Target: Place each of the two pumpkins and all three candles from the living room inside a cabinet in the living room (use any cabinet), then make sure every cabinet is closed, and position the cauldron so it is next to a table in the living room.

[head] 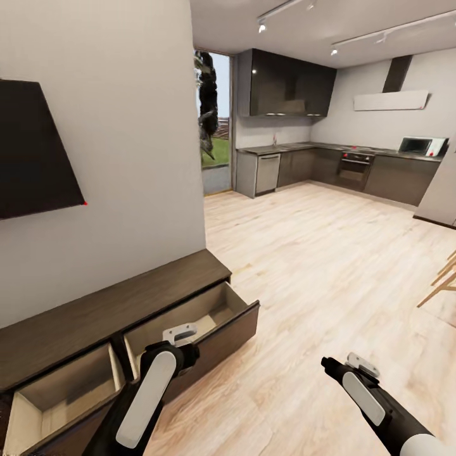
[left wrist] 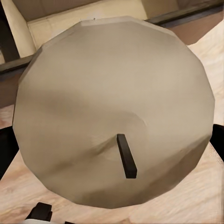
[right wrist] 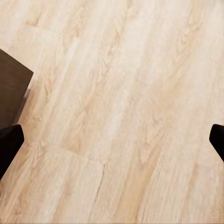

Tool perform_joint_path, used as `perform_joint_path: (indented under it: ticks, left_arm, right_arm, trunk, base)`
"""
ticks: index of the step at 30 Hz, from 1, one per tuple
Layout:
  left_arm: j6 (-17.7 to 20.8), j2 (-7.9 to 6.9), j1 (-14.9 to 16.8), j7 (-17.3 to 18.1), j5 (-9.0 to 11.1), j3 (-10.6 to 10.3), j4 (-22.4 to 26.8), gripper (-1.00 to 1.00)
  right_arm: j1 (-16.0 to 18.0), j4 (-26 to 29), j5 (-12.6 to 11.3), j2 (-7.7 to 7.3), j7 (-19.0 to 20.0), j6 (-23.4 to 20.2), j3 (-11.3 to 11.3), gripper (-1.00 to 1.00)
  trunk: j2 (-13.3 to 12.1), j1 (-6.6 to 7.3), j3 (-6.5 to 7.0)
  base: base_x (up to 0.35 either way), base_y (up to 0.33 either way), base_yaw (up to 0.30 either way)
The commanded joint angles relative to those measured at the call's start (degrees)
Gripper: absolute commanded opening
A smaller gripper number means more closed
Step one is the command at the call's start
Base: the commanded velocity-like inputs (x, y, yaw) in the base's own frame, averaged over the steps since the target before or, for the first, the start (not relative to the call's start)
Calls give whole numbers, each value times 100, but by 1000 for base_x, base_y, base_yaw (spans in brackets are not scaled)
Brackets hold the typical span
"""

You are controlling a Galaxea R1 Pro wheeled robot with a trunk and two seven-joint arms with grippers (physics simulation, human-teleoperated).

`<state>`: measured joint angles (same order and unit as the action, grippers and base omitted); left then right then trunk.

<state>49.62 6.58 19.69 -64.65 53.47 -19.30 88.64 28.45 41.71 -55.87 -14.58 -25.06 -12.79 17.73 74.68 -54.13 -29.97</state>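
From our head camera, our left gripper (head: 180,334) is mostly hidden behind its own pale wrist, so its jaws cannot be read there. It hangs at the front edge of the right-hand open drawer (head: 209,316) of the cabinet (head: 95,310), whose second drawer (head: 60,389) is cut off by the picture's lower edge. Our left wrist camera supplies what the head view hides: a candle (left wrist: 112,107), whitish-grey with a short dark wick (left wrist: 126,156), sits right up against the lens, held in the left claw. Dark finger parts peek out at the candle's edges, and pale drawer insides show behind it. Our right gripper (right wrist: 112,135) is spread wide and empty; only the dark tips (right wrist: 9,144) of its fingers show at the picture's sides, over the light wooden floor (right wrist: 126,93). A dark corner of the cabinet enters that view. The kitchen (head: 329,158) stands well apart.
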Motion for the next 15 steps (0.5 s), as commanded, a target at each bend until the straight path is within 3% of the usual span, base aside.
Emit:
perform_joint_path:
  ticks: [1, 15]
  left_arm:
    - [31, 2, 8, -56, 40, -4, 4, -100]
    - [31, 2, 8, -55, 40, -4, 4, -100]
  right_arm:
    - [3, 12, -29, -10, -43, -13, 31, 100]
    - [3, 12, -29, -1, -43, -13, 37, 100]
  trunk:
    - [4, -2, -6]
    - [4, -2, -6]
  base:
    - [205, -253, 276]
    - [232, -243, 276]
